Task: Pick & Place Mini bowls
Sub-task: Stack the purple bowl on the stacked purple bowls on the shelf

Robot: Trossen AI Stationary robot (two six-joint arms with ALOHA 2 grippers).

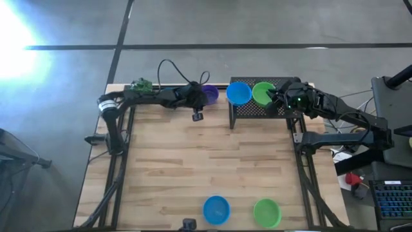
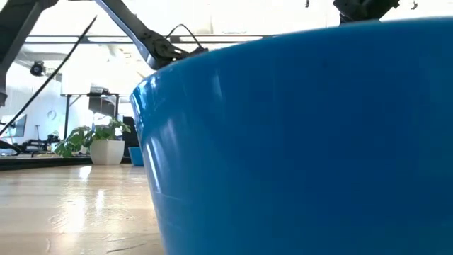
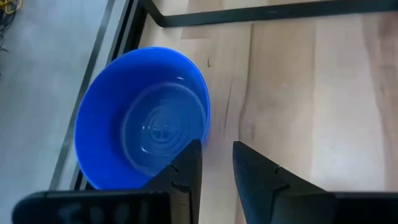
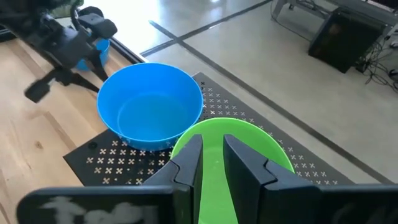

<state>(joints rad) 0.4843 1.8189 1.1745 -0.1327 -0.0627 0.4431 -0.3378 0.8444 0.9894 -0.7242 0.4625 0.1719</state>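
A blue-violet mini bowl (image 3: 143, 140) (image 1: 210, 96) stands upright on its base at the table's far edge. My left gripper (image 3: 217, 152) (image 1: 201, 98) hovers open just beside it, with one finger (image 3: 189, 163) over the bowl's rim and bare wood in the gap. On the black perforated rack (image 1: 257, 109) at the far right stand a blue mini bowl (image 4: 149, 106) (image 1: 239, 93) and a green mini bowl (image 4: 233, 155) (image 1: 262, 93). My right gripper (image 4: 212, 146) (image 1: 275, 96) is shut on the green one. My right gripper has the green bowl's wall (image 4: 212, 163) on its near side between the two fingers, apparently one finger inside and one outside. It comes slanting down from the table's right. The bowl is upright, next to the blue one. Its base is hidden by the bowl itself.
A blue bowl (image 1: 216, 210), filling the low view (image 2: 297, 142), and a green bowl (image 1: 266, 212) stand at the table's near edge. A small potted plant (image 1: 141, 85) (image 2: 99, 142) sits at the far left corner. The middle of the wooden tabletop (image 1: 206, 154) is bare.
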